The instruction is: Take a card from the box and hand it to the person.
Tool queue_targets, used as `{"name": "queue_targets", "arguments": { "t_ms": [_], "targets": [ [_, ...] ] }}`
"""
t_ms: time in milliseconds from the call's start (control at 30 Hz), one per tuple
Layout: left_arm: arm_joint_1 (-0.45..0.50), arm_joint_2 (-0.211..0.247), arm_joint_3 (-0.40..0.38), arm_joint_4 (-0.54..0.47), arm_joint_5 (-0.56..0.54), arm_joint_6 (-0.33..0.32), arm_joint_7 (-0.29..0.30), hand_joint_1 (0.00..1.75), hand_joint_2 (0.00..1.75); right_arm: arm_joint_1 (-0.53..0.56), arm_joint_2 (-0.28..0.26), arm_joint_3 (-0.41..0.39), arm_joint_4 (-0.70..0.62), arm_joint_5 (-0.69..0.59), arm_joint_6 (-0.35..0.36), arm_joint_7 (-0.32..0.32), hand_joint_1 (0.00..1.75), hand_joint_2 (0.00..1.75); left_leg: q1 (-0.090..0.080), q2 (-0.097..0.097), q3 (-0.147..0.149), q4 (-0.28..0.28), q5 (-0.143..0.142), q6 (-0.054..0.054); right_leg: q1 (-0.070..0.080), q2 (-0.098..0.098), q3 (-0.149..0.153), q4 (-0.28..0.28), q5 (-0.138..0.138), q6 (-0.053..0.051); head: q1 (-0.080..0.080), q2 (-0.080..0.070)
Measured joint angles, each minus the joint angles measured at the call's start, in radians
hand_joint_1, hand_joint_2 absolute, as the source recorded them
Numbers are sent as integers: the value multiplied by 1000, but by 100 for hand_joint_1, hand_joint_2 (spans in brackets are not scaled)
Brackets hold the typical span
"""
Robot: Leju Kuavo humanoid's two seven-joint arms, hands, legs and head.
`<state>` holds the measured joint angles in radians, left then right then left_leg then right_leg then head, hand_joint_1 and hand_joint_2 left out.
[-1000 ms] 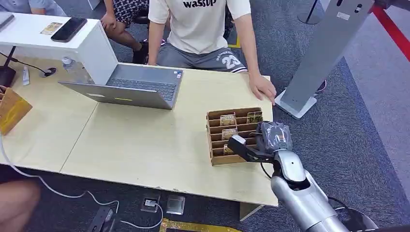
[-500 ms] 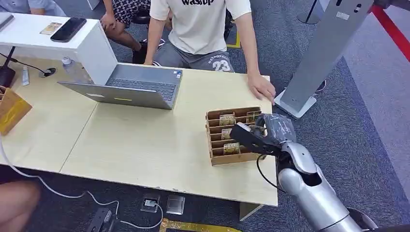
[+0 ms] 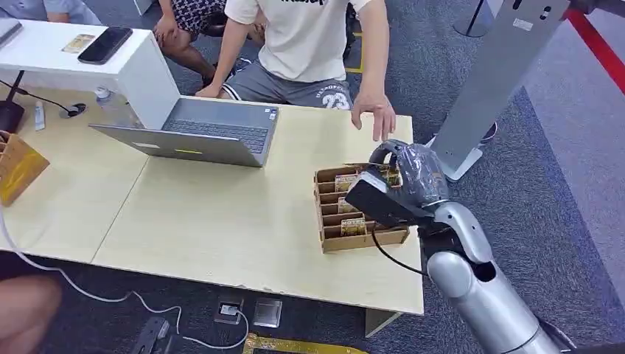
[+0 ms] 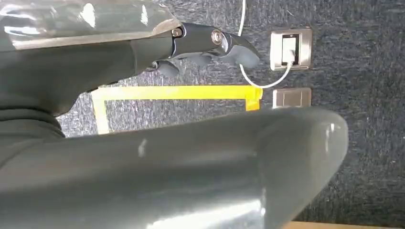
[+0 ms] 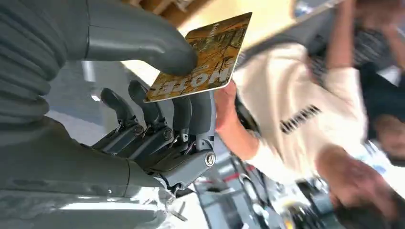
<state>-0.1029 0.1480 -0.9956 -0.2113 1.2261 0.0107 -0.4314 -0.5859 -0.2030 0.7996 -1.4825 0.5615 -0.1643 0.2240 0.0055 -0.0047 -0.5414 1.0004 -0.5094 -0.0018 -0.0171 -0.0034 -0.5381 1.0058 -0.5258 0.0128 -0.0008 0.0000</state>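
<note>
A light wooden table point(image 3: 221, 214) is set on dark blue-grey carpet point(image 3: 560, 199), filling the left and centre of the head view; a card point(image 5: 203, 59), gold-brown with dark print, is pinched between the thick thumb and the darker fingers point(image 5: 191, 112) of the right hand point(image 5: 157, 95), as shown in the right wrist view, with most of the card's face left uncovered; in the head view the right hand point(image 3: 405, 184) is seen at centre right of the frame, raised over the far right corner of the box point(image 3: 332, 236), and the card itself cannot be made out there; the box is a brown cardboard tray divided into narrow slots, placed near the table's right edge, with further cards point(image 3: 353, 226) standing in several slots; a person's hand point(image 3: 374, 114) is held open above the table just beyond the right hand, at upper centre of the frame, apart from it; the person point(image 3: 309, 37), in a pale shirt and grey shorts, is seated at the table's far edge; an open laptop point(image 3: 199, 133) is placed at upper left of the table; a grey stand point(image 3: 494, 81) rises at upper right; the left hand point(image 4: 210, 45) is shown in the left wrist view over carpet, yellow tape point(image 4: 176, 92) and floor sockets point(image 4: 291, 47); whether its fingers are spread or curled cannot be told.
</note>
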Motion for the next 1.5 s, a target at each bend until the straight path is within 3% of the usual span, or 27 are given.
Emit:
{"name": "queue_targets", "arguments": {
  "t_ms": [133, 333, 433, 833, 867, 1133, 1200, 1333, 1500],
  "targets": [
    [0, -1, 0, 0, -3, -2, -1, 0, 0, -10, 23, 0, 46, 6, -64, -52, 155, 175, 0, 0, 0, 0, 0, 0, 0, 0, 0, 0, 0, 0, 0, 0],
    [-4, -4, -1, 0, -9, -1, -2, 0, 0, -34, 70, -2, 178, 1, -268, -197, 155, 175, 0, 0, 0, 0, 0, 0, 0, 0, 0, 0, 0, 0, 0, 0],
    [-4, -7, -2, 0, -9, 0, -2, 0, 0, -39, 91, -3, 237, 18, -349, -228, 155, 175, 0, 0, 0, 0, 0, 0, 0, 0, 0, 0, 0, 0, -2, 0],
    [-6, -8, -7, 0, -16, -3, -5, 0, 0, -29, 108, -3, 303, 43, -411, -213, 155, 175, 0, 0, 0, 0, 0, 0, 0, 0, 0, 0, 0, 0, 0, 0],
    [-5, -8, -8, 0, -16, -3, -5, 0, 0, -24, 108, -3, 304, 43, -413, -212, 0, 175, 0, 0, 0, 0, 0, 0, 0, 0, 0, 0, 0, 0, 0, 0],
    [-3, -10, -12, 0, -22, 3, -14, 0, 0, 6, 106, -5, 306, 26, -409, -215, 0, 175, 0, 0, 0, 0, 0, 0, 0, 0, 0, 0, 0, 0, 0, 0],
    [-2, -10, -12, 0, -21, 10, -20, 0, 0, 11, 106, -8, 305, -29, -376, -221, 0, 175, 0, 0, 0, 0, 0, 0, 0, 0, 0, 0, 0, 0, 0, 0],
    [0, -10, -12, 0, -10, 22, -15, 0, 0, 47, 104, -32, 277, -297, -253, -266, 0, 175, 0, 0, 0, 0, 0, 0, 0, 0, 0, 0, 0, 0, 0, 0],
    [2, -10, -11, 0, 4, 29, -3, 0, 0, 107, 75, -60, 210, -715, -113, -267, 0, 175, 0, 0, 0, 0, 0, 0, 0, 0, -1, 0, 0, 0, 0, 0]
  ]
}}
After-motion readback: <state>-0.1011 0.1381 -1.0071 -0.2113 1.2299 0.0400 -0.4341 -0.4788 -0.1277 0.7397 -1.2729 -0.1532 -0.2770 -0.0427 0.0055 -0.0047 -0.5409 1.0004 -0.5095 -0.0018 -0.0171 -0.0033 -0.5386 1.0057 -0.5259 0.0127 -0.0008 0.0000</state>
